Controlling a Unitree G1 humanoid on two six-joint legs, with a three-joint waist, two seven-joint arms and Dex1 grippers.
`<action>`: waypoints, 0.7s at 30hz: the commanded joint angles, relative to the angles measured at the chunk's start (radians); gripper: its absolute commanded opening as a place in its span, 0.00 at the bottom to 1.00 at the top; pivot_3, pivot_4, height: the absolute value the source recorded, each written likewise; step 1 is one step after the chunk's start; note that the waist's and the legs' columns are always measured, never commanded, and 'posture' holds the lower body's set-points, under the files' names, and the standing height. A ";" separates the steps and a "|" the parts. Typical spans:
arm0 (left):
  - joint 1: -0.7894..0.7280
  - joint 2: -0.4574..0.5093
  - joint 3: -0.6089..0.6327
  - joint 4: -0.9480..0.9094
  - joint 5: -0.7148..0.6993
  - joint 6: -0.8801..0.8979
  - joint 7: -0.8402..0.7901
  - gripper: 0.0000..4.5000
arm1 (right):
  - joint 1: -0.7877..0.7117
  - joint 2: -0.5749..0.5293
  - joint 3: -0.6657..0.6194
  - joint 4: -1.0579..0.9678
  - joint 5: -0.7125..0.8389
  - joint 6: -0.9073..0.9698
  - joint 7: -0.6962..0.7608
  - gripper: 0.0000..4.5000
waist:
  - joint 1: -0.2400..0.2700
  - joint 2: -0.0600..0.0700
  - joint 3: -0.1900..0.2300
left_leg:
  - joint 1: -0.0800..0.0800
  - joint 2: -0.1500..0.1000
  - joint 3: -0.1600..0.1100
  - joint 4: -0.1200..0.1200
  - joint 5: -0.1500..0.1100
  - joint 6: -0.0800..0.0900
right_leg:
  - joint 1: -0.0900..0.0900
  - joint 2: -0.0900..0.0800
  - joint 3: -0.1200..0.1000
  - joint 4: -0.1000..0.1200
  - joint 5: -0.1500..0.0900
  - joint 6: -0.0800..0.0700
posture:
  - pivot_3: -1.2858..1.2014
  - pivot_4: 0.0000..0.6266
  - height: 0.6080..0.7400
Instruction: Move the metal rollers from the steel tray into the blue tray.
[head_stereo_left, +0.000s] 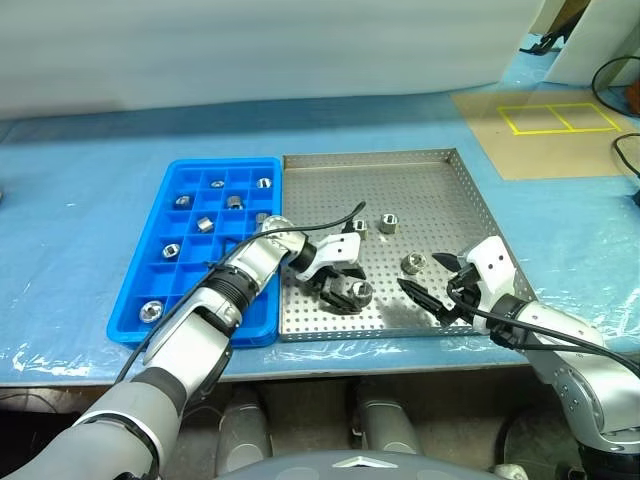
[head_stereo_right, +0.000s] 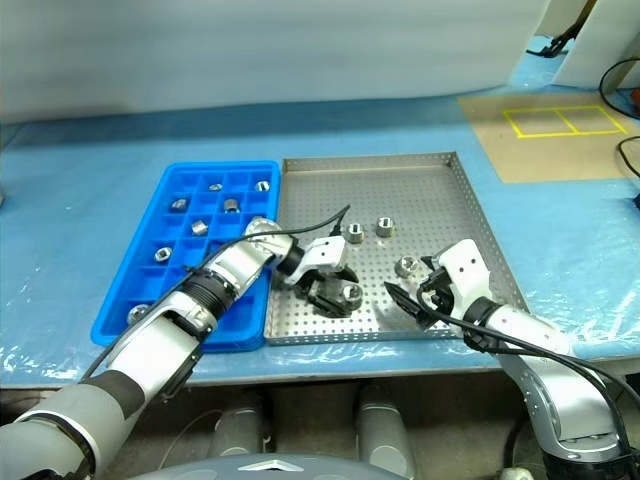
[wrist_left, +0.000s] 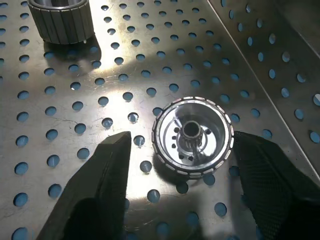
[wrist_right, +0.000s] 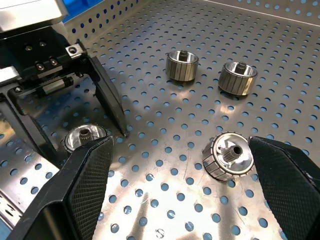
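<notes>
The steel tray holds several metal rollers. My left gripper reaches in across the blue tray and stands open around one roller lying flat on the perforated floor. There is a gap on one side, and the other finger is at the roller's edge. My right gripper hangs open near the tray's front right, with another roller just ahead between its fingers and untouched. Two more rollers stand behind. Several rollers sit in the blue tray's compartments.
Both trays lie side by side on a table covered with blue plastic sheet. The steel tray's front rim is close to the table edge. A brown board with yellow tape and black cables are at the far right.
</notes>
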 joint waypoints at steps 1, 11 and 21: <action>0.008 -0.019 0.019 0.000 0.007 -0.005 0.047 0.47 | -0.011 -0.008 0.000 -0.016 -0.001 -0.023 -0.006 1.00 | 0.000 0.000 0.000 | 0.000 0.000 0.000 0.000 0.000 0.000 | 0.000 0.000 0.000 0.000 0.000 0.000 | 0.32 0.24 1.00; 0.015 -0.018 0.037 -0.002 0.004 -0.015 0.083 0.39 | -0.010 -0.012 0.013 -0.025 0.003 -0.016 -0.005 1.00 | 0.000 0.000 0.000 | 0.000 0.000 0.000 0.000 0.000 0.001 | 0.000 0.000 0.000 -0.001 0.000 0.000 | 0.32 0.24 1.00; 0.035 0.128 0.282 -0.317 -0.224 0.206 0.093 0.39 | -0.261 -0.007 0.105 0.100 0.034 -0.033 0.077 1.00 | -0.017 0.000 0.000 | 0.000 0.001 0.000 -0.001 0.000 0.000 | -0.002 0.000 -0.001 0.001 0.000 0.000 | 0.38 0.24 1.00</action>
